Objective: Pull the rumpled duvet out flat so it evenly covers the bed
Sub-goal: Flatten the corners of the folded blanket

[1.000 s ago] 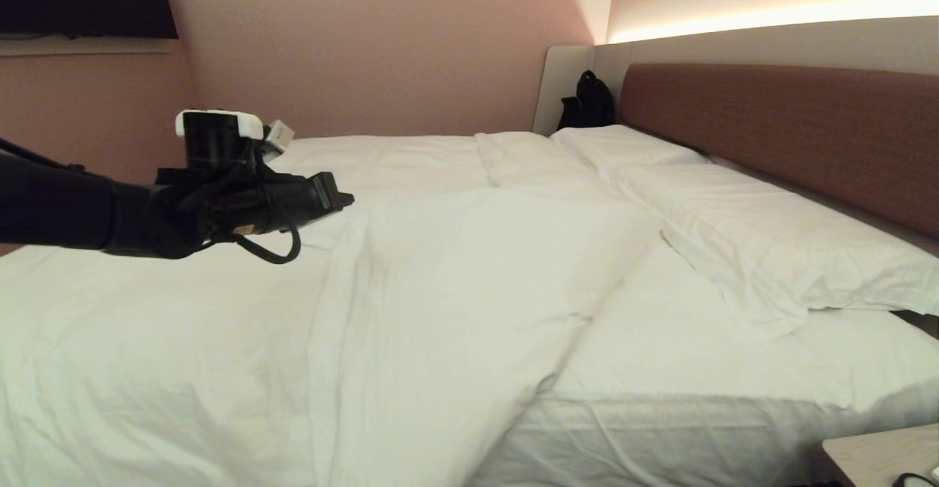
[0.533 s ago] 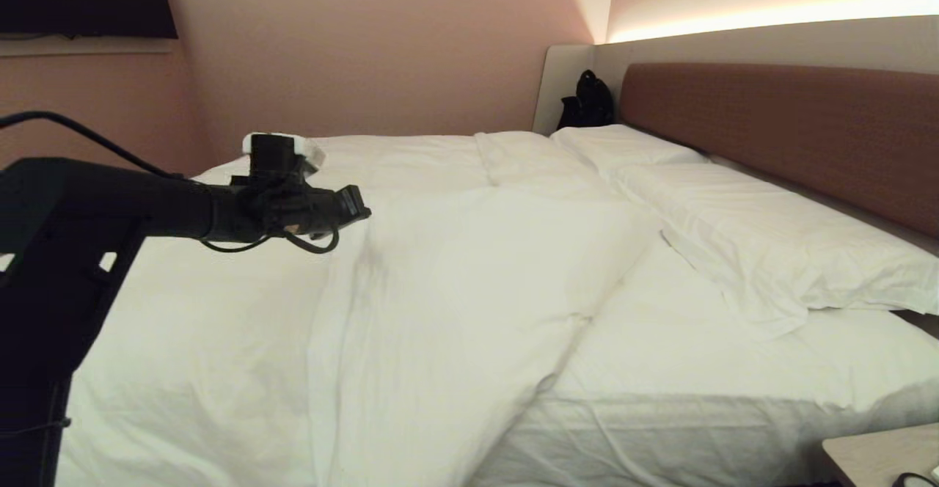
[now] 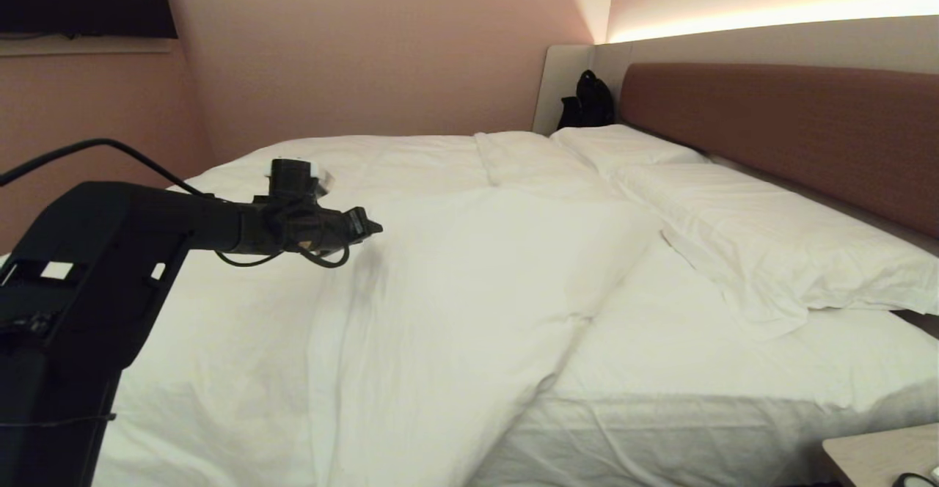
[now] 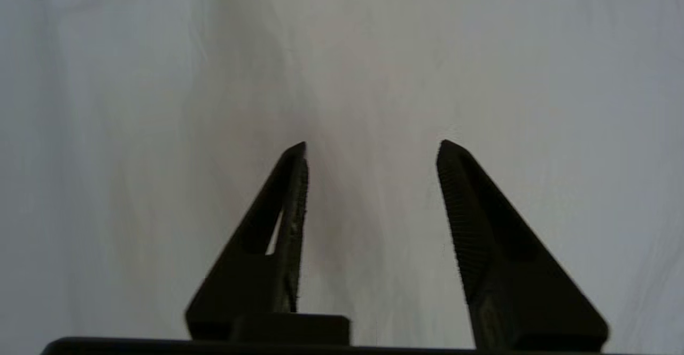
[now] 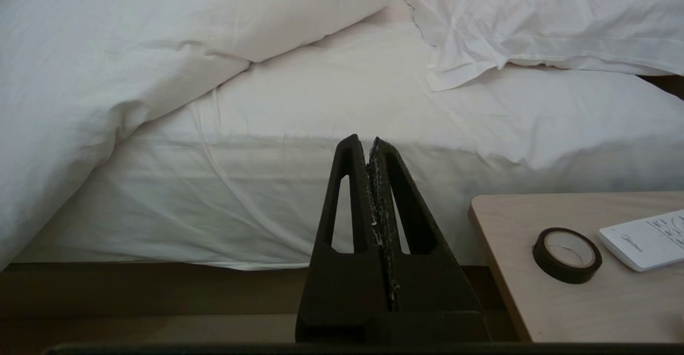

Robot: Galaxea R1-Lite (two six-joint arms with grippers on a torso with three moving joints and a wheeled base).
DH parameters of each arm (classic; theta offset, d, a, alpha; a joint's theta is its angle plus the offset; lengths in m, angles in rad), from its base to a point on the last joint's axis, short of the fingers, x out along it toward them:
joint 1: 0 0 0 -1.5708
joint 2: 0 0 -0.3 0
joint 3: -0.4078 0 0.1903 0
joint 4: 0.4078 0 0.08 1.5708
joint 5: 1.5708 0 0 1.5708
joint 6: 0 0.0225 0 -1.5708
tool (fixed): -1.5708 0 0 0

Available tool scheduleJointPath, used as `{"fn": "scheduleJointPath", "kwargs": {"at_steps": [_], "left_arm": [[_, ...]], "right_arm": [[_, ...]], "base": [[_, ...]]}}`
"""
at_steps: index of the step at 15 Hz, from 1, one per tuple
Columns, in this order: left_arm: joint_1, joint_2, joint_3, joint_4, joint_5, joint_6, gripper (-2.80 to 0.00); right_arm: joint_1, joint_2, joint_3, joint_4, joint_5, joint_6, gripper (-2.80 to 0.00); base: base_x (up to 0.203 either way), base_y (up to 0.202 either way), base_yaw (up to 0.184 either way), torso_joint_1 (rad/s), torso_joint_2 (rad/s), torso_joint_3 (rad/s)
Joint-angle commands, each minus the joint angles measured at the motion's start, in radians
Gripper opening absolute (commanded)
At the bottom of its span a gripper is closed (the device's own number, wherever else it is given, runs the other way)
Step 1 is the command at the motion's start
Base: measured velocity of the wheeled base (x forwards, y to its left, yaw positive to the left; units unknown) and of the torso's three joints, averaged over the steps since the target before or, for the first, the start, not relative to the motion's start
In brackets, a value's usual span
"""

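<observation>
Over the left half of the bed the left end effector hangs just above the duvet, arm reaching level from the robot's left, tips aimed toward the middle of the bed. Left wrist view: fingers spread apart, nothing between them, only white duvet cloth behind; cannot tell if the tips touch it

Duvet lies on the left and middle of the bed, long axis running from the near edge to the far side. Its top edge is skewed: slants from the far middle, next to the pillows, down toward the near edge, where it folds and drapes over the side. Strip of bare sheet exposed between that slanted edge and the pillows

Headboard on the right, pillows lined up along it

Right end effector parked low beside the bed, pressed together, holding nothing. Beside it a small surface with a tape roll and a white remote
</observation>
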Motion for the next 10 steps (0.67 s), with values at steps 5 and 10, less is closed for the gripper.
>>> {"fn": "scheduleJointPath", "kwargs": {"at_steps": [5, 10], "left_arm": [[0.081, 0.061, -0.051, 0.0, 0.106, 0.067, 0.0], [0.1, 0.124, -0.058, -0.003, 0.184, 0.155, 0.0]], "right_arm": [[0.002, 0.001, 0.0, 0.0, 0.0, 0.0, -2.8], [0.0, 0.001, 0.0, 0.0, 0.0, 0.0, -2.8]], "base": [[0.0, 0.0, 0.0, 0.0, 0.0, 0.0], [0.0, 0.0, 0.0, 0.0, 0.0, 0.0]]}}
